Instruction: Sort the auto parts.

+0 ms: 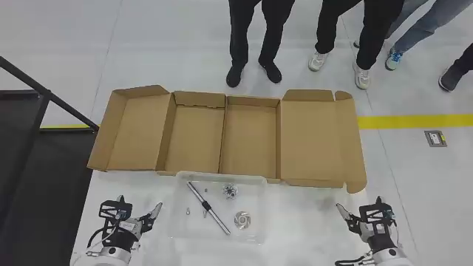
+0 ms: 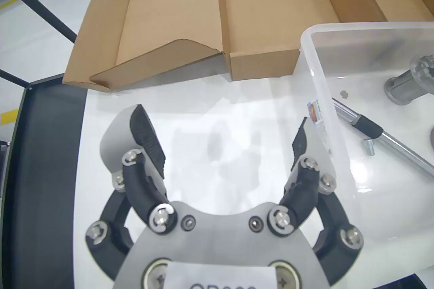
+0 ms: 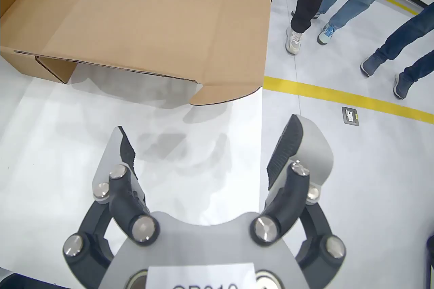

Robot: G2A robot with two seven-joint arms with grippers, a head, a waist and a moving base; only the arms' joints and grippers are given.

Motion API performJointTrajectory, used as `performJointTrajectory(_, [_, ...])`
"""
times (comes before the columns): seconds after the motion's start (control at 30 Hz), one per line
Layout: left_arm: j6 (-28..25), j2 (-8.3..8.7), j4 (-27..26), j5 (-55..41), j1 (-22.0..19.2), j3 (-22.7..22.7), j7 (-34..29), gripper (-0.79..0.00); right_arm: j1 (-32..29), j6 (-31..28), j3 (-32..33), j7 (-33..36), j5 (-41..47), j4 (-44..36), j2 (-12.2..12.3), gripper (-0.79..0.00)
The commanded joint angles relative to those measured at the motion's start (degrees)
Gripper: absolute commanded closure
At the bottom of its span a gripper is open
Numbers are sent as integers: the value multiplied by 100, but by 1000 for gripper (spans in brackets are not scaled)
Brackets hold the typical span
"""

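I judge the sort not yet begun: every part I can see lies in the clear bin (image 1: 222,176) at the near edge of the table, between my 2 arms. In it are a long metal rod (image 1: 208,207), a small toothed hub (image 1: 229,191), a round disc (image 1: 242,220) and a little bolt (image 1: 188,211).

The cardboard box (image 1: 196,140) sits just behind the bin, flaps folded out, its 2 middle compartments bare.

The left gripper (image 2: 220,124) hovers over the table just beside the bin's wall, jaws spread and holding nothing. The right gripper (image 3: 208,131) is well apart on the other side, jaws likewise spread.

The next move, as I see it, belongs to the right arm. It must lift over the wall, come down inside and straddle 1 part squarely.
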Motion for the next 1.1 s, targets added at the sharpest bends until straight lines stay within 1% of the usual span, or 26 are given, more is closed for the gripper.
performJointTrajectory(0.0, [50,-12,-29,-49,32,-10,131,-785,38,-124,-26,-247,3,-34,-5,-785])
performJointTrajectory(0.13, [-48,-21,-181,-242,244,-165,500,-785,11,-439,-81,-773,-291,-306,3,-785])
performJointTrajectory(0.2, [-124,-25,-256,-367,376,-285,681,-785,-28,-598,-90,-946,-600,-556,18,-785])
performJointTrajectory(0.37, [-305,-31,-336,-621,629,-542,1014,-785,-104,-964,-200,-1168,-1185,-1172,45,-785])
performJointTrajectory(0.5, [-410,-42,-325,-883,779,-741,1157,-785,-92,-1557,-436,-1040,-1634,-1588,76,-785])
performJointTrajectory(0.9, [-442,-42,-318,-915,785,-753,1143,-785,-80,-1577,-451,-1048,-1643,-1614,77,-785])
performJointTrajectory(1.07, [-479,-59,-243,-1152,673,-795,965,-785,309,-2015,-989,-885,-2267,-1888,82,-785])
